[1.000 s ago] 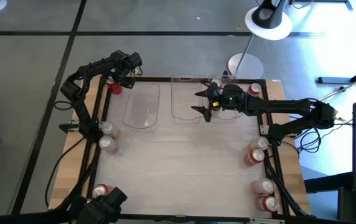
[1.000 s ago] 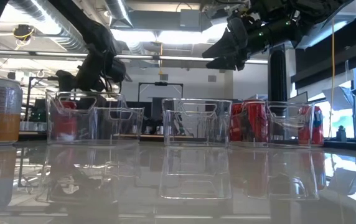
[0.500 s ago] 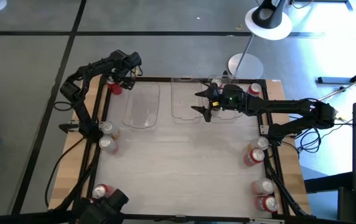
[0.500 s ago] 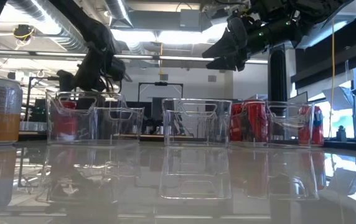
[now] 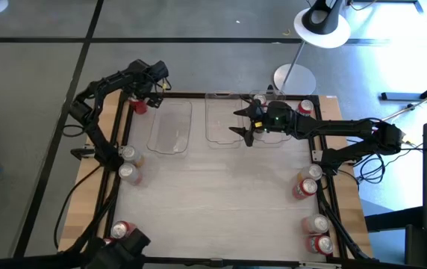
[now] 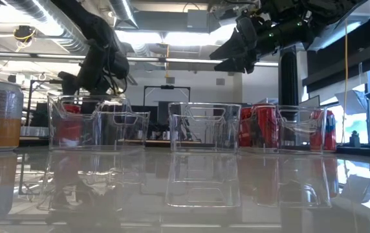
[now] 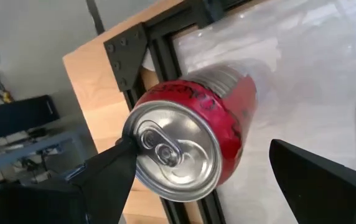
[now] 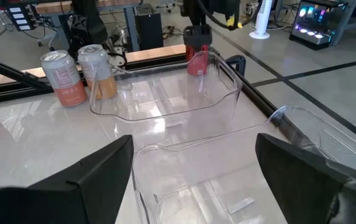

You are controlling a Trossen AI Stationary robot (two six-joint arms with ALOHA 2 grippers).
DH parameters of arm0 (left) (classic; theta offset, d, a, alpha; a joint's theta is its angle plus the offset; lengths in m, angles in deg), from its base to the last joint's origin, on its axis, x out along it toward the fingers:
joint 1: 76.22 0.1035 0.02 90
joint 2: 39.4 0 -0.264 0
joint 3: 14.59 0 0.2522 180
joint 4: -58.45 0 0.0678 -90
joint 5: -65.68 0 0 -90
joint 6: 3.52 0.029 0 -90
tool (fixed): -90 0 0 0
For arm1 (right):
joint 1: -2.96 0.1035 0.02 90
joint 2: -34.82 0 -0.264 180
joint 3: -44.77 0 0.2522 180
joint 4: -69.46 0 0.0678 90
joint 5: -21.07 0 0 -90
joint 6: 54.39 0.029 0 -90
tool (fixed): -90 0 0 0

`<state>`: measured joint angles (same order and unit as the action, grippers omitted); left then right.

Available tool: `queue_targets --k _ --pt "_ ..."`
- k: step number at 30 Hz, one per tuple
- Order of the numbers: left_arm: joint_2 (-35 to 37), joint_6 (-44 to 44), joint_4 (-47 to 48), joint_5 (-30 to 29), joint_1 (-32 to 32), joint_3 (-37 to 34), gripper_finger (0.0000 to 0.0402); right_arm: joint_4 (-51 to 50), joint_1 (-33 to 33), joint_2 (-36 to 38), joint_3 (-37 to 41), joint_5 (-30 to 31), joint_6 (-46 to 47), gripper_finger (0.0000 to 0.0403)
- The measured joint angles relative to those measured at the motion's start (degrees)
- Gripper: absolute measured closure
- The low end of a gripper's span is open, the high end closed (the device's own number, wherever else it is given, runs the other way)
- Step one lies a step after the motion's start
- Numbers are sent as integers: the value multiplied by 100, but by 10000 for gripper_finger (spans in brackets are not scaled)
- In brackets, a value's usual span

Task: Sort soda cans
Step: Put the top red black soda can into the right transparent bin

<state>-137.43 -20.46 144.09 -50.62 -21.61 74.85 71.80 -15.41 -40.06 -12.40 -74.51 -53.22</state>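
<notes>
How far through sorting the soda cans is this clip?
Early. Done: red cans already stand in the right bin. In hand: the left gripper, open, straddles a red can at the table's far left corner. The right gripper hangs open over the empty middle bin. Left: cans along both side edges.

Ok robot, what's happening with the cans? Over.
Left gripper open around red can at far-left corner. Right gripper open, empty, above middle bin. Nothing blocking.
</notes>
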Motion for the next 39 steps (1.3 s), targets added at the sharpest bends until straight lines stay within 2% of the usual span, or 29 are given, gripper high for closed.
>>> queue_targets --k 5,12,18,30,39 --pt "-7 -515 -124 -210 85 -5 54 -3 2 0 0 0 2 66" --pt "-10 -514 265 -242 32 221 54 -7 2 0 1 0 2 66" --pt "1 -795 562 -850 50 684 54 -22 2 0 0 0 0 66" --pt "-377 -803 924 -935 65 736 55 -173 2 0 0 -2 -52 66" --pt "-937 -959 1501 -1389 45 744 98 -190 3 0 0 -98 -151 66"
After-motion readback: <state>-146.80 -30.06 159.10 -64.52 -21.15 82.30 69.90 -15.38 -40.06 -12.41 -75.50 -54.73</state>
